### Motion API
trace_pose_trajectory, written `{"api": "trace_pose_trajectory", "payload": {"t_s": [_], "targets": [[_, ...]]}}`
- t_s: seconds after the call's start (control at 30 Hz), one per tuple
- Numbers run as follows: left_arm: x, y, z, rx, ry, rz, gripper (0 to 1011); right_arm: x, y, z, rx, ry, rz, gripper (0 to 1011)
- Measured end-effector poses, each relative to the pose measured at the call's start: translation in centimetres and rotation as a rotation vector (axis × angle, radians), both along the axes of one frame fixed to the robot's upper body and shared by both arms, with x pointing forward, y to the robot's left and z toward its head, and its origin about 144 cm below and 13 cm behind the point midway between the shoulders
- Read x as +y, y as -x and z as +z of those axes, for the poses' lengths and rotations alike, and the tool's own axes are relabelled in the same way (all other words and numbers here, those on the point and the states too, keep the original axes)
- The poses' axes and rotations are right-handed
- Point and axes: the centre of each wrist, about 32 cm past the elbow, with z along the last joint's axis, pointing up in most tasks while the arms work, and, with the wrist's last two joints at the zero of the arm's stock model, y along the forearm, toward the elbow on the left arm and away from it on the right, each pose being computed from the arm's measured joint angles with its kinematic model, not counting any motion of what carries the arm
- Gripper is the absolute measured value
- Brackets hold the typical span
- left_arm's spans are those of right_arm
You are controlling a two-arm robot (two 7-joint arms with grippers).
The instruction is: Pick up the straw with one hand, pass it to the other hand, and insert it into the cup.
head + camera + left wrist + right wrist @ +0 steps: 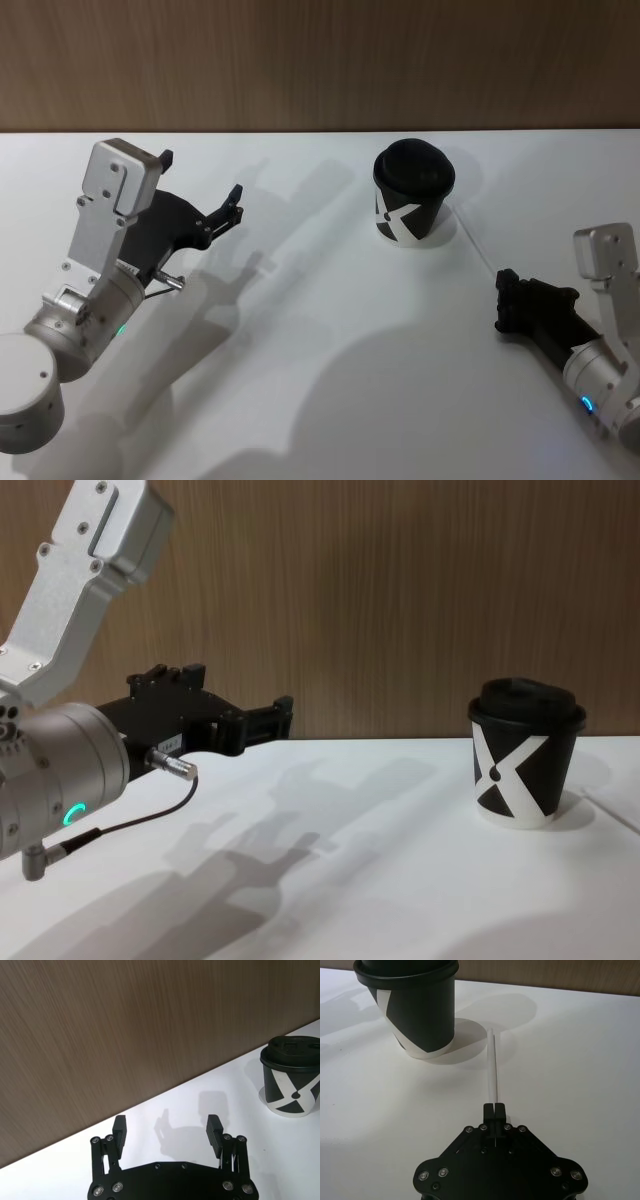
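Right wrist view: the right gripper (494, 1107) is pinched shut on the near end of the straw (491, 1065), whose far tip points just beside the cup (415, 1005). The left gripper (167, 1122) hovers well apart with its jaws wide. Grasp made; handover and insertion remain.

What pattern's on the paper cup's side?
A bold white X-like marking on the black paper cup, with a white base rim. It shows best in the chest view.

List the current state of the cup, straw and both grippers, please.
Black paper cup with white X pattern: upright on the white table, domed lid on.
Thin white straw: outside the cup, one end clamped.
Black left gripper: jaws open, empty, above the table.
Black right gripper: jaws shut on the straw's end.
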Motion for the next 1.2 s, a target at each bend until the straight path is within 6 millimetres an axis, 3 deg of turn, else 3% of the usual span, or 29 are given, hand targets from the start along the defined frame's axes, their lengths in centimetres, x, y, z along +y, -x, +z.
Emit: {"api": "trace_pose_trajectory", "payload": {"t_s": [0.63, 1.2], "targets": [[0.0, 0.0, 0.0, 0.000, 0.000, 0.000, 1003, -0.1, -0.2, 0.1, -0.072, 0.054, -0.020, 0], [0.0, 0.0, 0.0, 0.000, 0.000, 0.000, 1003, -2.2, -0.8, 1.7, -0.304, 0.286, -0.021, 0]]}}
